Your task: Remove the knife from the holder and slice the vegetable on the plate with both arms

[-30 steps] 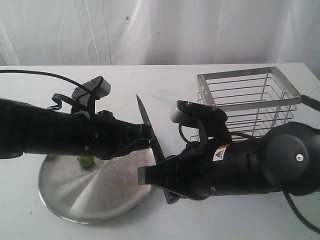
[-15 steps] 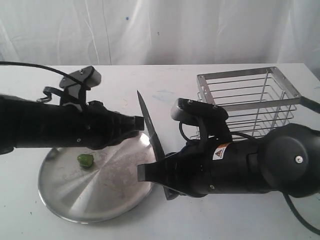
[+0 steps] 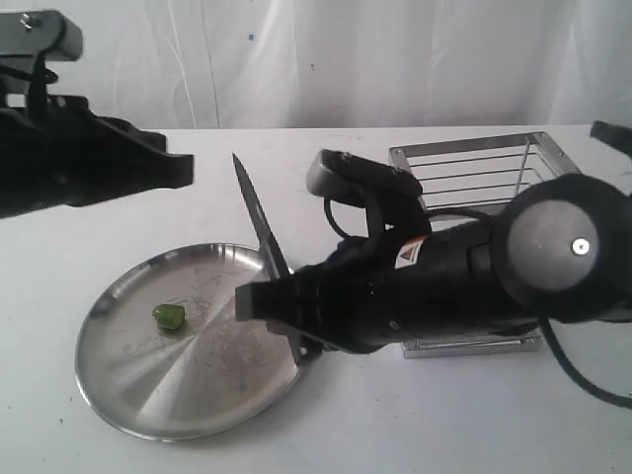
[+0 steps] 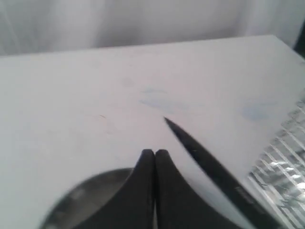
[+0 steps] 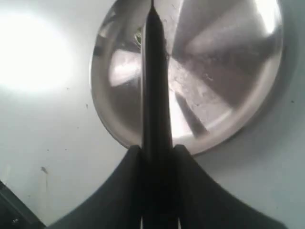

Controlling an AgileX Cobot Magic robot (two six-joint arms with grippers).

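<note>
My right pincer is clamped on the knife, blade up over the plate rim. My left pincer has its 2 fingers pressed together, empty, raised well apart from the vegetable. Nothing pins that glossy chunk, so I judge it may roll under the blade.

text: none readable | sign: small triangular warning sticker, white and orange with a dark symbol, on the right arm housing behind the wrist camera mount; symbol too small to make out | knife blade: faint pale marking near the handle end, blurred, unreadable
</note>
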